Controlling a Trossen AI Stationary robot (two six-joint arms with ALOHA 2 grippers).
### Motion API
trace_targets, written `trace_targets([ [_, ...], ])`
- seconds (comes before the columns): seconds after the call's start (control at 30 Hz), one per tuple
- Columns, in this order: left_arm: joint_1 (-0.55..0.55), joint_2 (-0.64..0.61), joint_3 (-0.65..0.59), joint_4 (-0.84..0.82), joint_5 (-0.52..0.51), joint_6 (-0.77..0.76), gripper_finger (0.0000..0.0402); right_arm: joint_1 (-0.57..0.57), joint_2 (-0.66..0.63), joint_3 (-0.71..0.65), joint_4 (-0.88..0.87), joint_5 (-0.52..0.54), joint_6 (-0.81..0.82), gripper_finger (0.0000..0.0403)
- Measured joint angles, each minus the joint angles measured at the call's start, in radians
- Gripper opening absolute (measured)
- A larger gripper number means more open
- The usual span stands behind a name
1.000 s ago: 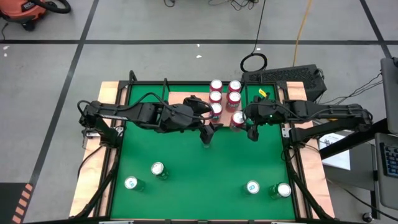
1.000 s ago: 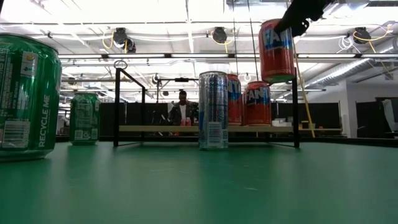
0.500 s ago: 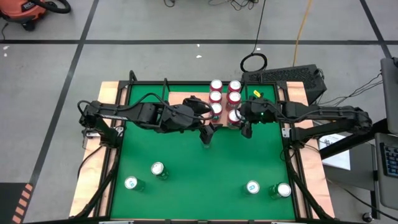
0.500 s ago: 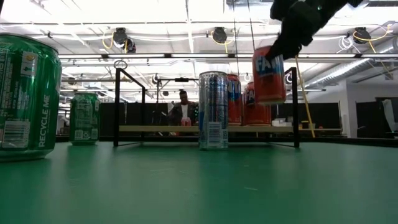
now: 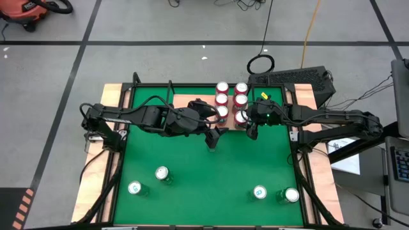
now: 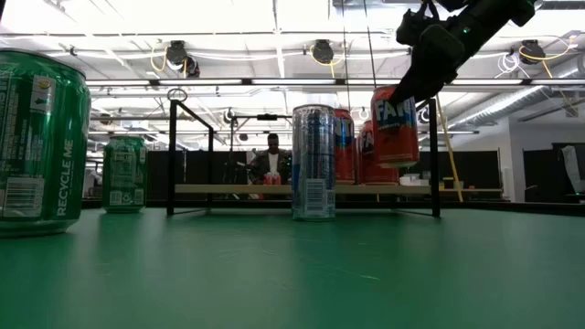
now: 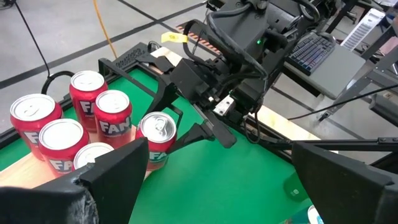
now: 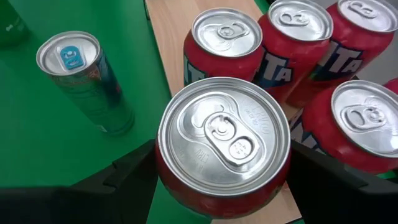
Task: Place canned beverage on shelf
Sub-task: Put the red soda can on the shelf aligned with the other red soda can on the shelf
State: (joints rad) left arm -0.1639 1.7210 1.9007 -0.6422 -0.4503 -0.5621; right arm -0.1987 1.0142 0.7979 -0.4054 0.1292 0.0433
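At center left of the overhead frame the left gripper (image 5: 213, 139) hovers with jaws spread wide over a slim silver can (image 6: 313, 162), while just right of center the right gripper (image 5: 246, 126) clamps a red Fanta can (image 6: 394, 125) above the shelf (image 5: 185, 101) beside five other red cans (image 5: 222, 87).

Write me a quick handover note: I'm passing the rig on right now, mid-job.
Right gripper: shut on a red can, held in the air by the shelf front edge, beside the red cans already there.
Left gripper: open, above the slim silver can standing on the green mat.
Done: five red cans on the shelf.
Left: set down the held can, then the slim can and four green cans near the front.
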Motion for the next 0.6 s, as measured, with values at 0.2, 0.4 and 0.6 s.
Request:
trace_targets([
  [0.2, 0.000, 0.000, 0.000, -0.004, -0.004, 0.000, 0.0396, -0.025, 0.001, -0.001, 0.008, -0.002, -0.014, 0.0290],
  [0.4, 0.002, 0.000, 0.000, -0.004, -0.006, -0.001, 0.0396, -0.047, 0.048, -0.001, 0.039, -0.047, -0.007, 0.0290],
  [0.6, 0.001, 0.000, 0.000, -0.004, -0.007, -0.007, 0.0396, -0.048, 0.097, 0.003, 0.061, -0.050, -0.004, 0.0290],
])
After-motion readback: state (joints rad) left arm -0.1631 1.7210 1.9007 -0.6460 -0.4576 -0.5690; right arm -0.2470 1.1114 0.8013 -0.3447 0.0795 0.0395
